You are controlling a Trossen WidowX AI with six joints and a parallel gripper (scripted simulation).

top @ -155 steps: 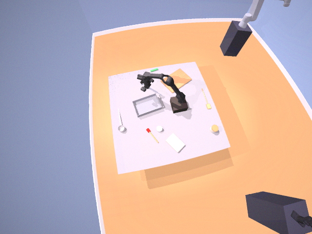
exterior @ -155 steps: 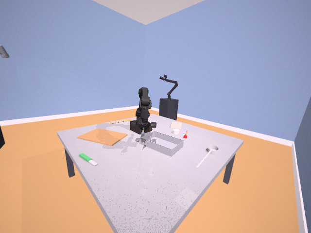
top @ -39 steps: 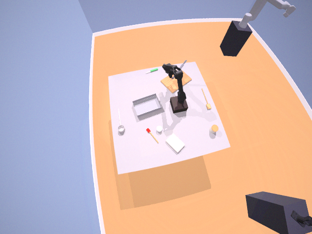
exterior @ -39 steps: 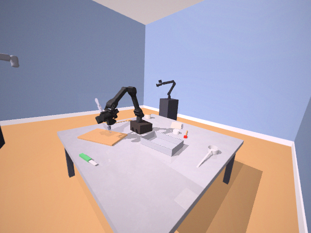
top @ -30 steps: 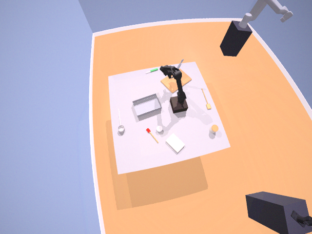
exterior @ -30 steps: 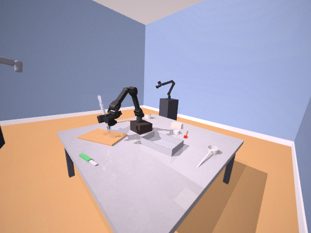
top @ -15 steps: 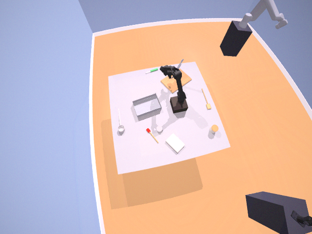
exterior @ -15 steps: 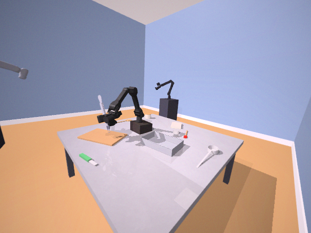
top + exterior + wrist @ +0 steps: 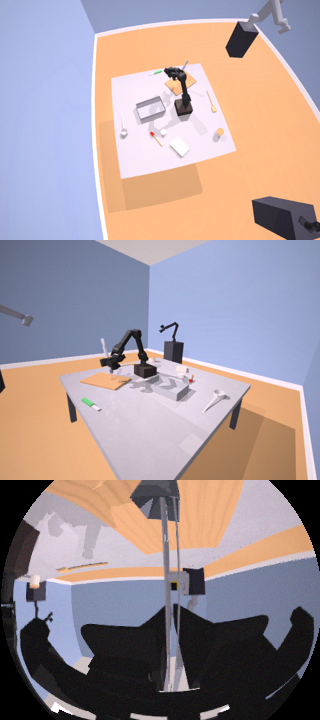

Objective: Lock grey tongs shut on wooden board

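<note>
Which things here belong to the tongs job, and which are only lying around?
For the job: tongs, wooden board, gripper, roasting tin.

Only lying around: green-handled tool, red-headed tool, ladle, white block.

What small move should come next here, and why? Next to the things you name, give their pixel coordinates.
I'd tip the tongs [image 9: 184,67] [image 9: 104,346] [image 9: 166,540] slightly nearer vertical, squeezed in the hand [image 9: 178,74] [image 9: 110,363] [image 9: 171,607]. They lean over the wooden board [image 9: 191,80] [image 9: 95,380] [image 9: 215,525], pale end up; the lock needs tips up, and I can't see whether it has caught.
</note>
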